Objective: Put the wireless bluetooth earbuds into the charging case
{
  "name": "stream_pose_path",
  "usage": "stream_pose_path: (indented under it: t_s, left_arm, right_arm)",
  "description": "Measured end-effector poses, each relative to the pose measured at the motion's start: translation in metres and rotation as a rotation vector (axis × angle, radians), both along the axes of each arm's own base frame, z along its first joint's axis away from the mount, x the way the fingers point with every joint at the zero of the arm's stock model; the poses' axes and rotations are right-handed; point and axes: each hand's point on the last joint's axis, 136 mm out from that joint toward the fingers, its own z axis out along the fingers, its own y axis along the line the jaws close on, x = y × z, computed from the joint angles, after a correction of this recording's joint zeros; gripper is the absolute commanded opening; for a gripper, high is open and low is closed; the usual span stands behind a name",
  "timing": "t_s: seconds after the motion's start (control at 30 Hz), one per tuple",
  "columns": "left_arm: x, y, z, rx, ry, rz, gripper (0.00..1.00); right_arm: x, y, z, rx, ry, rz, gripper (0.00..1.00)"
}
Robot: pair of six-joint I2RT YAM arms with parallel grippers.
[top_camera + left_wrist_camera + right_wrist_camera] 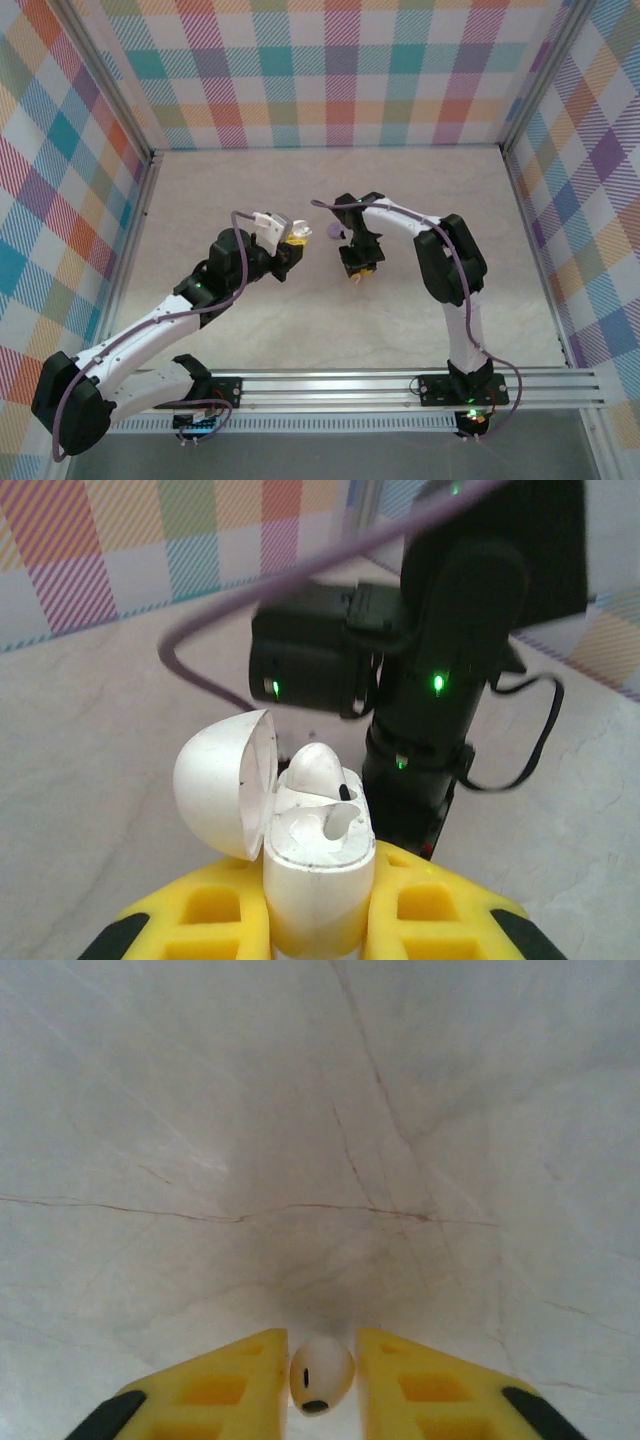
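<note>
Left tool (318, 895): blocky yellow plastic fingers (215, 910) with rectangular hollows, clenched on the lower body of the charging case. In the overhead view it (290, 238) sits left of centre, raised off the surface.
Charging case (318, 855): glossy white plastic with a rounded upright body, gripped between the yellow fingers.
Lid (215, 785): smooth white dome, swung open to the left on its hinge.
Seated earbud (315, 765): white and bulbous, standing in the far socket of the case with a small dark mark on its side.
Empty socket (335, 825): a curved, shadowed hollow in the case top, nearer the camera than the seated earbud.
Right tool (322, 1350): matching yellow fingers, pointed down at the surface. In the overhead view it (360, 268) is near the left tool but apart from it.
Loose earbud (320, 1375): white, egg-shaped and shiny with two dark slots. It fills the gap between the right fingers, but I cannot tell whether they press on it or only flank it.
Pale purple object (333, 232): small and rounded, lying on the surface between the two tools; too small to identify.
Surface (300, 1110): pale matte marble pattern with thin brown veins.
Walls (340, 70): pastel plaid panels.
</note>
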Motion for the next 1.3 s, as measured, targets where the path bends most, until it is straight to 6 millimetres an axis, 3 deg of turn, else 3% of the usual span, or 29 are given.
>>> stream_pose_path:
  t_s: [0.2,0.33,0.5,0.67,0.87,1.3]
  left_arm:
    - [0.0,0.001,-0.004,0.013,0.003,0.003,0.0]
    - [0.001,0.001,-0.007,0.02,0.006,0.001,0.0]
    - [0.002,-0.001,-0.014,0.032,0.023,-0.001,0.0]
    - [0.002,-0.002,-0.016,0.035,0.027,-0.003,0.0]
    - [0.002,-0.003,-0.016,0.033,0.029,-0.01,0.0]
    - [0.0,-0.008,-0.025,0.041,0.056,-0.039,0.0]
  right_arm:
    - [-0.002,0.0,-0.004,-0.034,0.052,-0.013,0.45]
    - [-0.006,0.0,-0.001,-0.03,0.069,-0.037,0.48]
    - [-0.006,0.014,0.024,0.101,0.034,-0.071,0.48]
    - [-0.009,0.017,0.052,0.299,-0.022,-0.17,0.35]
    - [-0.001,-0.011,0.034,0.317,-0.03,-0.371,0.3]
    - [0.008,0.006,0.018,0.388,-0.13,-0.233,0.27]
